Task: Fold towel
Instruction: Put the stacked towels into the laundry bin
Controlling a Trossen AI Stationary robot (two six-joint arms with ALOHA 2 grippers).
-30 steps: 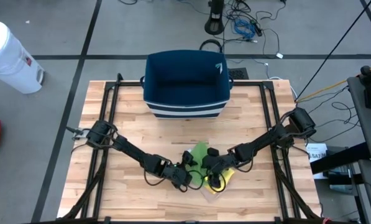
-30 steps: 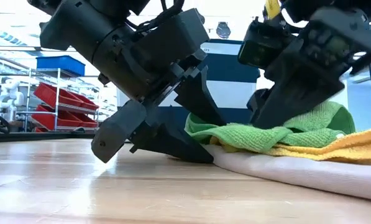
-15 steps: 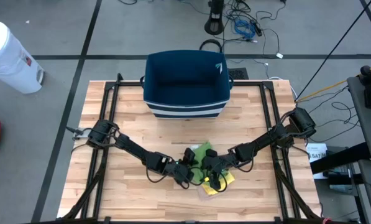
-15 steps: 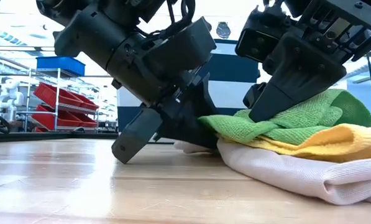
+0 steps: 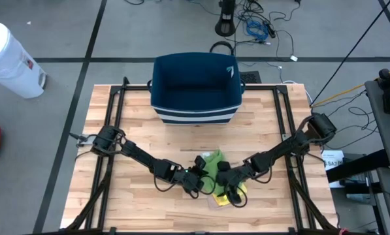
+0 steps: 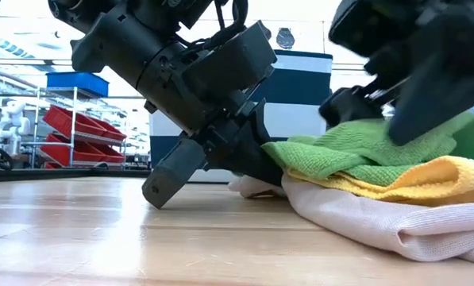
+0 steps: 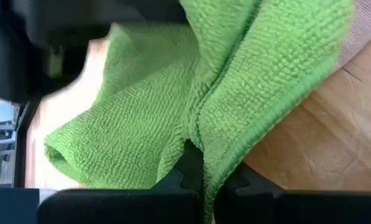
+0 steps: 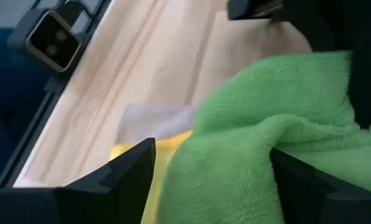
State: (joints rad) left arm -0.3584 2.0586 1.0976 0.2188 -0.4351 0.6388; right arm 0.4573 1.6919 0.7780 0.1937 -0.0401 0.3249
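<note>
L gripper (image 5: pixel 204 185) now clamped on green towel (image 5: pixel 212 166), R gripper (image 5: pixel 228 190) agape beside, blue bin (image 5: pixel 195 88) behind

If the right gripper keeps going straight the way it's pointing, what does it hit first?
Most likely the green towel, lying right between the open right gripper's fingers; the yellow towel sits just beneath, though depth is unclear.

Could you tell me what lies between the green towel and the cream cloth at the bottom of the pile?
A yellow towel lies sandwiched between the green towel and the cream cloth, clearest in the low view.
</note>
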